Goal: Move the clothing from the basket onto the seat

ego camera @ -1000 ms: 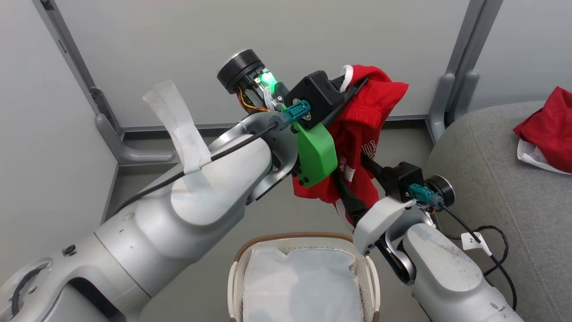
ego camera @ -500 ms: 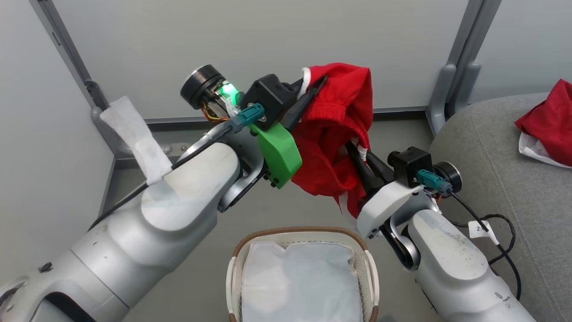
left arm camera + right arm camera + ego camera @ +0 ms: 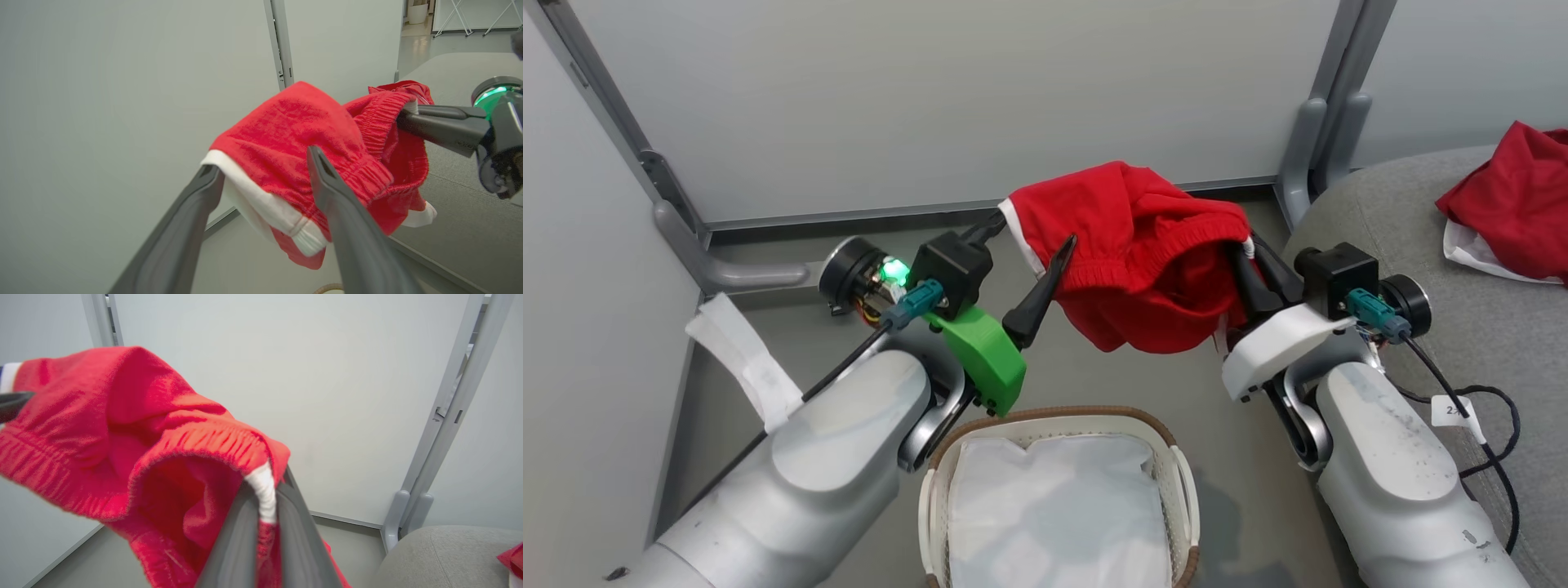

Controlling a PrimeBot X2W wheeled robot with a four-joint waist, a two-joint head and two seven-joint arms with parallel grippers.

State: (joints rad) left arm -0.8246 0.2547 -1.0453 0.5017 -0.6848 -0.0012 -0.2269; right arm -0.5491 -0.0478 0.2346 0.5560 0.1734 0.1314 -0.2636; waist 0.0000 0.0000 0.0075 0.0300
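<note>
One pair of red shorts (image 3: 1135, 245) hangs in the air between the grippers, beyond the basket (image 3: 1078, 410), whose white lining (image 3: 1054, 506) lies bare. Another red garment (image 3: 1511, 204) already lies on the grey seat (image 3: 1405, 261). The right gripper (image 3: 1245, 253) is pinched tight on the white-trimmed edge. The left gripper (image 3: 1033, 233) stands wide, with the cloth merely draped across its fingers. Light, limp and saggy, the shorts should hold best by the thick elastic waistband, which bunches and resists slipping.

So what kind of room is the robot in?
Probably a test booth set up like a living room: plain grey partition walls, a grey sofa seat and a laundry basket.
</note>
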